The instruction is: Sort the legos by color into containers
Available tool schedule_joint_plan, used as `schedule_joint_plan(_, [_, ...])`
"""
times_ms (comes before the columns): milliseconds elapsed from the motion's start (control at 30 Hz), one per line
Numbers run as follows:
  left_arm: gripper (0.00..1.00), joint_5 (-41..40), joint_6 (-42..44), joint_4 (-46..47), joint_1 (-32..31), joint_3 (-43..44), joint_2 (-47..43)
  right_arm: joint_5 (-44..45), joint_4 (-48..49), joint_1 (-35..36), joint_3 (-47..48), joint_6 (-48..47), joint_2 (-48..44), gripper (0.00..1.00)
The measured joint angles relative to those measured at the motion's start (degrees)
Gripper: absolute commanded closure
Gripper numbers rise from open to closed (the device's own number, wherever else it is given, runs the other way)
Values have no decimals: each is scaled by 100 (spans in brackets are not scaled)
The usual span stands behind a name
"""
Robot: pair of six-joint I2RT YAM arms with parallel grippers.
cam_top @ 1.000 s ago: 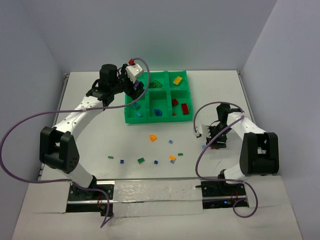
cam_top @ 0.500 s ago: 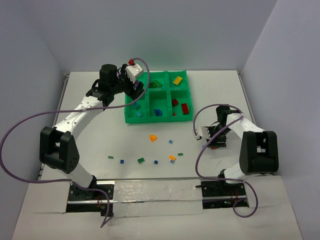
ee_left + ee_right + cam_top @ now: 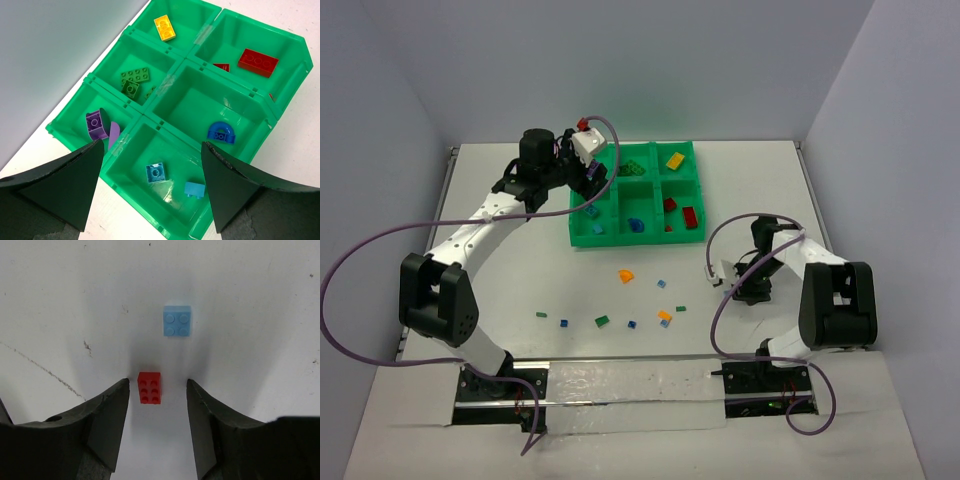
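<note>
My right gripper (image 3: 157, 382) stands low over the table, open, with a small red brick (image 3: 149, 388) lying between its fingertips, closer to the left finger. A light blue plate (image 3: 177, 320) lies just beyond it. In the top view the right gripper (image 3: 748, 290) is right of the loose legos. My left gripper (image 3: 151, 144) hangs open and empty over the green tray (image 3: 180, 60), above the compartment with two light blue bricks (image 3: 155, 173). Other containers hold a blue arch (image 3: 221, 133), purple pieces (image 3: 96, 125), green bricks (image 3: 134, 75), a yellow brick (image 3: 165, 27) and red bricks (image 3: 258, 62).
Loose legos lie on the table in front of the tray (image 3: 636, 242): an orange piece (image 3: 625, 275), a blue one (image 3: 662, 284), a green one (image 3: 603, 321), another orange (image 3: 665, 315) and several small blue and green ones. Purple cables loop beside both arms.
The right gripper has dropped toward the table and drawn slightly nearer, its jaws narrowing around the red brick. The left arm has not moved.
</note>
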Motion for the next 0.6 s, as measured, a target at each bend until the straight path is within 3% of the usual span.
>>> schedule_joint_plan(333, [11,-2,-1,-94,0,31,95,-53,49,0,-2,152,10,81])
schedule_joint_plan(600, [1,-86,-96,-89,0,68,138,-285,-69,0,402,364,94,93])
